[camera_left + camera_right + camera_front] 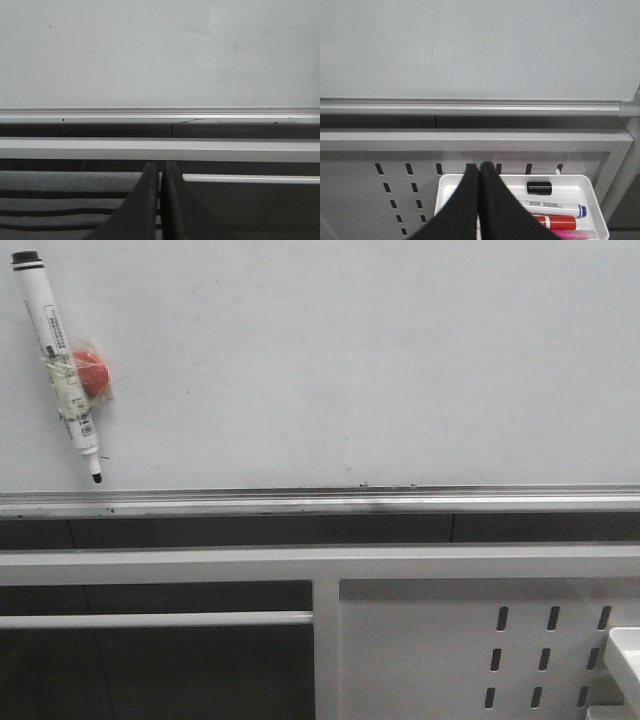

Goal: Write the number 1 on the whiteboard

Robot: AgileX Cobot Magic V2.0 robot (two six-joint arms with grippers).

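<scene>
The whiteboard (350, 360) fills the upper part of the front view, with its silver rail (320, 502) along the lower edge. It also shows in the left wrist view (160, 50) and the right wrist view (480, 45). No black stroke of a number 1 shows on it. A white marker pen (60, 365) with a red disc (90, 372) taped on sticks to the board at the upper left, uncapped tip down. My left gripper (161, 167) is shut and empty below the rail. My right gripper (480, 167) is shut and empty above a tray.
A white perforated metal frame (440, 640) stands below the board. A white tray (592, 187) hangs on it at the right and holds a black cap (539, 188), a blue-capped marker (555, 206), a red marker (557, 221) and a pink one (572, 233).
</scene>
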